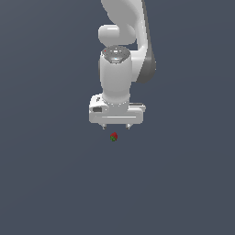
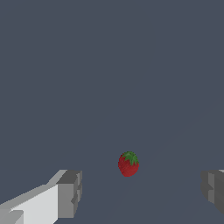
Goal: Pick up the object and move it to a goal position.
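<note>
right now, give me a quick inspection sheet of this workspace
surface: plain dark grey-blue ground, no marks or edges in either view
job's things: a small red strawberry with a green top, lying free on the ground; no goal marker seen
clutter: nothing seen
grippers: the white gripper is above the strawberry with jaws spread wide; in the wrist view the fingers stand apart on either side of it, not touching it
cables: nothing seen
surroundings: only the white arm running out of the top of the exterior view; nothing else seen
</note>
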Tool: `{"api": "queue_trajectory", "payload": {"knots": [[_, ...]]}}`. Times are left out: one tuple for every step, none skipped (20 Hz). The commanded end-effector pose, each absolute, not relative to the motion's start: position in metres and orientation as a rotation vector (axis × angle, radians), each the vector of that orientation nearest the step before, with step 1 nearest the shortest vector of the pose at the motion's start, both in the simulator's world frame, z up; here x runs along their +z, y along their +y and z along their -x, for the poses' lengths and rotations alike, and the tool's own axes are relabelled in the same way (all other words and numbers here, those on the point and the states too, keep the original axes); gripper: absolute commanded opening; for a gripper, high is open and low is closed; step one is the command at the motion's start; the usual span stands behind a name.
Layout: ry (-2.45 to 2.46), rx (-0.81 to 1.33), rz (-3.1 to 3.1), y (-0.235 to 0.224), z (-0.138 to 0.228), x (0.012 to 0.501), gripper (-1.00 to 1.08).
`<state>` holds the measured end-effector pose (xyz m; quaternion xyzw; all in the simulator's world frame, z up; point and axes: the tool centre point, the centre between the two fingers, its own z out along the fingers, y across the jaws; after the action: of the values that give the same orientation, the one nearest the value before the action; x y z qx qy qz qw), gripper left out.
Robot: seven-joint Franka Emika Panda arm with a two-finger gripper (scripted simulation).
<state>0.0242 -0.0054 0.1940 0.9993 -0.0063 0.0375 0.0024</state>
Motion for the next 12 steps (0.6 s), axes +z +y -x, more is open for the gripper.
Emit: {"api": "queue_trajectory", "payload": {"knots": [[-0.060, 0.114, -3.136, -0.005, -0.023, 0.190, 1.00], [-0.082, 0.112, -3.137, -0.005, -0.023, 0.188, 1.00], [-0.107, 0.109, -3.138, -0.005, -0.022, 0.186, 1.00], [-0.133, 0.107, -3.138, -0.006, -0.021, 0.183, 1.00], [-0.162, 0.104, -3.138, -0.006, -0.020, 0.180, 1.00], [-0.194, 0.101, -3.138, -0.006, -0.020, 0.178, 1.00], [-0.227, 0.098, -3.137, -0.006, -0.019, 0.174, 1.00], [-0.264, 0.094, -3.136, -0.006, -0.018, 0.171, 1.00], [-0.302, 0.090, -3.134, -0.006, -0.017, 0.168, 1.00], [-0.344, 0.086, -3.132, -0.006, -0.015, 0.164, 1.00], [-0.387, 0.082, -3.128, -0.007, -0.014, 0.160, 1.00], [-0.433, 0.078, -3.123, -0.007, -0.013, 0.156, 1.00]]}}
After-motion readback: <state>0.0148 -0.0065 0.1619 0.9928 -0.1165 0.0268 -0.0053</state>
